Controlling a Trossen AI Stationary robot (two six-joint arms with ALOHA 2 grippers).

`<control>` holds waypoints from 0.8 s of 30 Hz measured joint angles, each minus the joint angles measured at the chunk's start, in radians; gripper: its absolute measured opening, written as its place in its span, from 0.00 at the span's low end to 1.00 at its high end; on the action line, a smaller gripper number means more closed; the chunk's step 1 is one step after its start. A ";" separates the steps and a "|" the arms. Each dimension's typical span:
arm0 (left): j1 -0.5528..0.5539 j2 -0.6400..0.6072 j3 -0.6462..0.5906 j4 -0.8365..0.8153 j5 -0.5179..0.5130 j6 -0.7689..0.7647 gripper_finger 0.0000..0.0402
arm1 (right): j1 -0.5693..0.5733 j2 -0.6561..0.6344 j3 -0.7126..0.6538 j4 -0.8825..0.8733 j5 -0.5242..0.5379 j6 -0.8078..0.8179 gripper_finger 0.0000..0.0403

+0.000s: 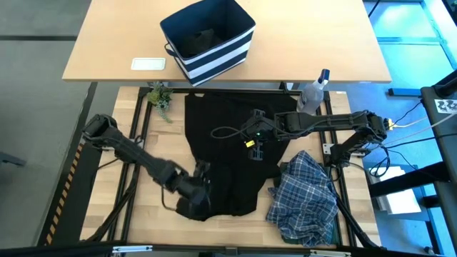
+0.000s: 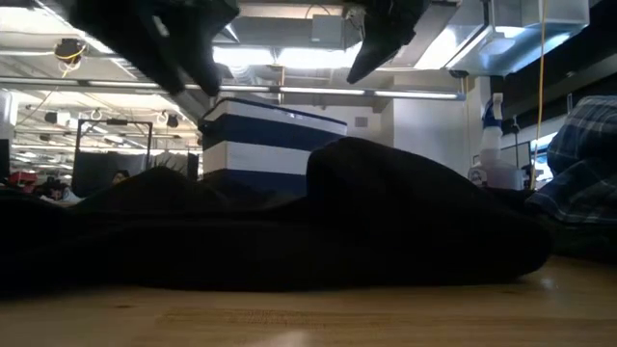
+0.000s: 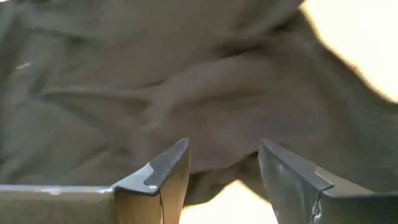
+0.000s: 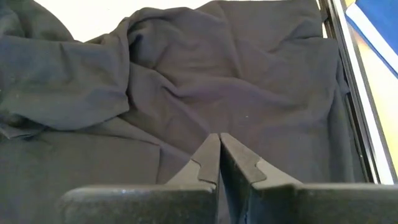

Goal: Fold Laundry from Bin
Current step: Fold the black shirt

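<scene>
High view: my left gripper (image 1: 202,170) hangs fingers apart over the black garment's (image 1: 221,128) near-left edge; right gripper (image 1: 255,153) pinched empty above it

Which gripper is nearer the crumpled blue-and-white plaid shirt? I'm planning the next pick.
Right. The right gripper hangs over the black garment just beside the plaid shirt; the left gripper is farther across the garment.

Matt black cloth garment (image 1: 221,153), wood table (image 1: 143,193)
</scene>
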 joint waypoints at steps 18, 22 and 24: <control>-0.125 0.027 -0.261 0.406 0.166 -0.364 0.31 | -0.142 0.247 -0.117 0.124 -0.172 -0.025 0.03; -0.133 0.027 -0.306 0.423 0.207 -0.446 0.29 | -0.183 0.301 -0.117 0.133 -0.192 -0.031 0.03; -0.137 0.027 -0.328 0.423 0.232 -0.486 0.29 | -0.200 0.319 -0.117 0.131 -0.192 -0.034 0.03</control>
